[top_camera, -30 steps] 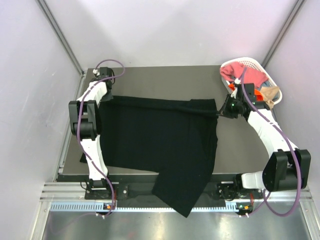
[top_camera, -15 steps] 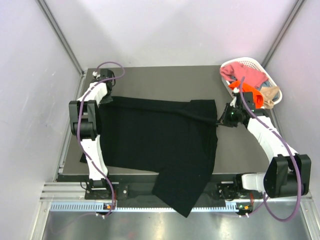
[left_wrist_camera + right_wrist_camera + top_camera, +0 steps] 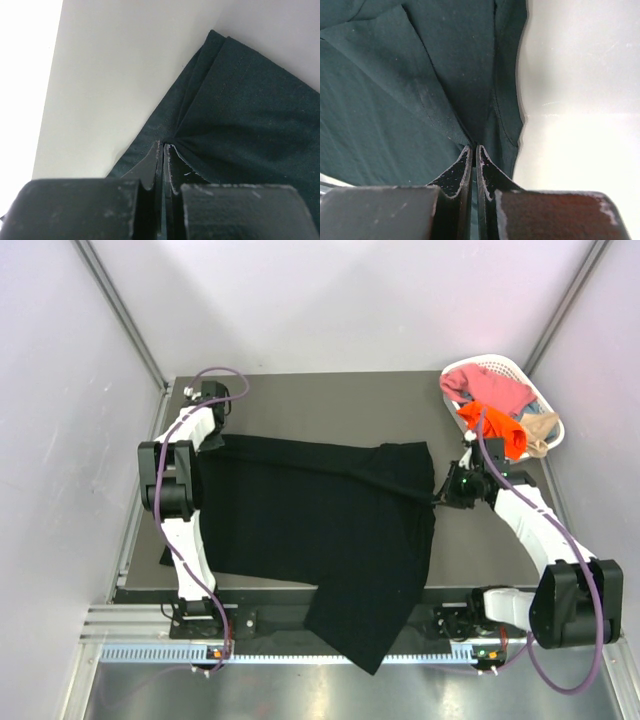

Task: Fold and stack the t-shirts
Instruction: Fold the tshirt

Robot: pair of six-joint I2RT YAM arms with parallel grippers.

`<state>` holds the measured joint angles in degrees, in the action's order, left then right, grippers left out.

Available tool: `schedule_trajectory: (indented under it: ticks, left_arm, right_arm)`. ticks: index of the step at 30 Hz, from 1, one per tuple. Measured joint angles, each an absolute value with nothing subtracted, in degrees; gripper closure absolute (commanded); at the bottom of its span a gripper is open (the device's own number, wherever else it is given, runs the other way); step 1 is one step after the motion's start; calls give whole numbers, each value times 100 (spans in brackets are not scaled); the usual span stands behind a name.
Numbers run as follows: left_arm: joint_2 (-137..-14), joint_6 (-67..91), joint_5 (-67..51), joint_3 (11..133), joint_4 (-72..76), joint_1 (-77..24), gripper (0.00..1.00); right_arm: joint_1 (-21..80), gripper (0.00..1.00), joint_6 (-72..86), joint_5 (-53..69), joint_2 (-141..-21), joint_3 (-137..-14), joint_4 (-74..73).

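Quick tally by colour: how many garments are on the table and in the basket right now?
black t-shirt, spread on the table: 1
pink garment, in the white basket: 1
orange garment, in the basket: 1
beige garment, in the basket: 1
blue-grey garment, in the basket: 1
Total: 5

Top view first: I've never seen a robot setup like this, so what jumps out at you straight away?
A large black t-shirt covers most of the dark table, one end spilling over the near edge. The left gripper is shut on its far left corner and the right gripper on its right side, at opposite ends, with the cloth stretched between them. In the far right corner a white basket holds pink, orange, beige and blue-grey clothes.
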<state>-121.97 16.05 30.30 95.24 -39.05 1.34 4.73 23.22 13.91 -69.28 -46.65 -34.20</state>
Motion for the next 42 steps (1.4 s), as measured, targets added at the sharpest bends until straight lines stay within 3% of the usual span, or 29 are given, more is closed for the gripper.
schedule_trajectory:
  ticks: [42]
  left_arm:
    - [-12197,1649,2965,9483,-3953,134,100]
  right_arm:
    - [655,100,2318,1603,-7485,-3887,-3030]
